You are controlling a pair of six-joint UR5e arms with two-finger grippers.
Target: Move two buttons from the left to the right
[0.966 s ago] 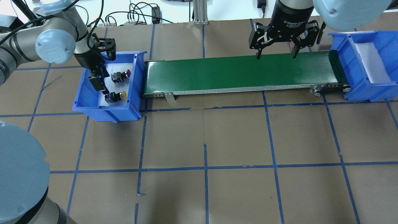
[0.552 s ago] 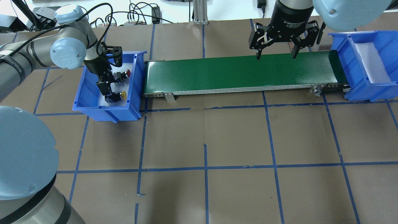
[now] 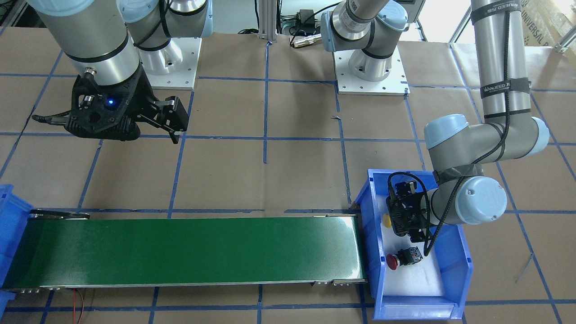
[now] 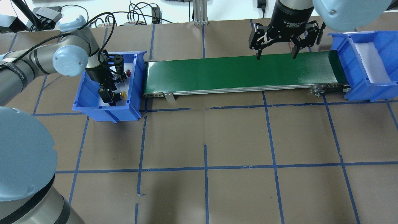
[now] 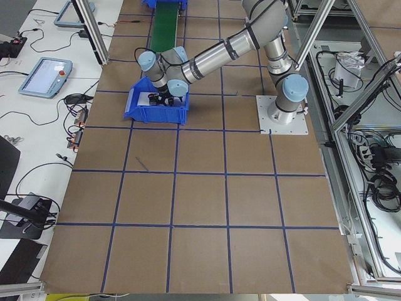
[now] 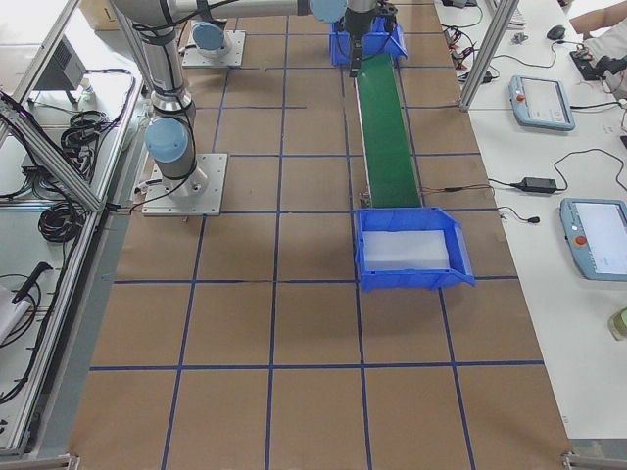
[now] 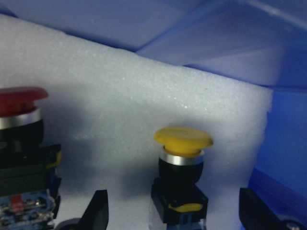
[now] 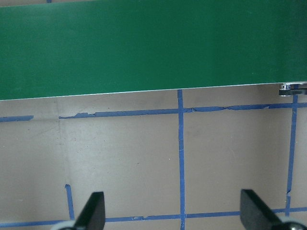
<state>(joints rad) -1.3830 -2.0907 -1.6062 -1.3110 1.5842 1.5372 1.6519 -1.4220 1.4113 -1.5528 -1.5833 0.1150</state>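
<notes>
Overhead exterior: right claw point(image 4: 276, 57) reads "Adaptive".

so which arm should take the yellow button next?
Left. The left gripper is open, down in the bin, with its jaws either side of the yellow button in its wrist view. The right gripper hangs open by the belt's other end, far from the bin.

The yellow button point(image 7: 183, 140) has a smooth glossy plastic cap on a shiny metal ring, the foam point(image 7: 144, 96) is grainy and matt, the blue bin point(image 4: 105, 112) glossy plastic, the green belt point(image 4: 239, 73) smooth, the paper point(image 4: 236, 137) matt.
</notes>
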